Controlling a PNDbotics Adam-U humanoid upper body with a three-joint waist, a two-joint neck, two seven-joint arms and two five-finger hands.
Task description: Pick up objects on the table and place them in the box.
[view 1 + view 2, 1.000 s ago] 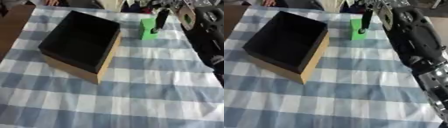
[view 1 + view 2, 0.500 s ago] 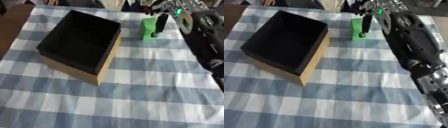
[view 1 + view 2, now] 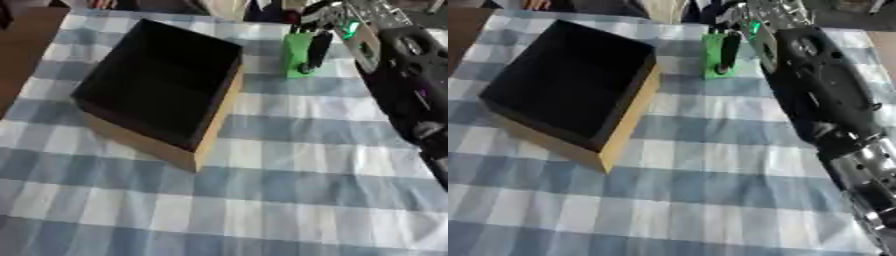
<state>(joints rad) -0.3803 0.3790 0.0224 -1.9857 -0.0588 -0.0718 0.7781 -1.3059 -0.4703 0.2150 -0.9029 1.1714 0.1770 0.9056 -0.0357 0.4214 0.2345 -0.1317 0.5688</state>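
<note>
Right arm reaches in from the right edge to the far side of the tabletop (image 3: 262, 200), which is covered in a blue-and-white checked cloth. Right hand (image 3: 317, 35) is at the green block (image 3: 296, 57), which stands upright near the far edge, just right of the box (image 3: 157, 90). One dark finger lies down the block's front face, tip near its base; whether the fingers and thumb are actually closed round the block I cannot tell, since the far side is hidden. Block base appears to rest on the cloth, so judged not yet lifted. Box is open-topped, dark inside with tan outer walls, set askew toward the left far corner; nothing visible in it. Its opening faces up beside the block, so transfer should be short: lift, move left, release. Left hand not seen.
</note>
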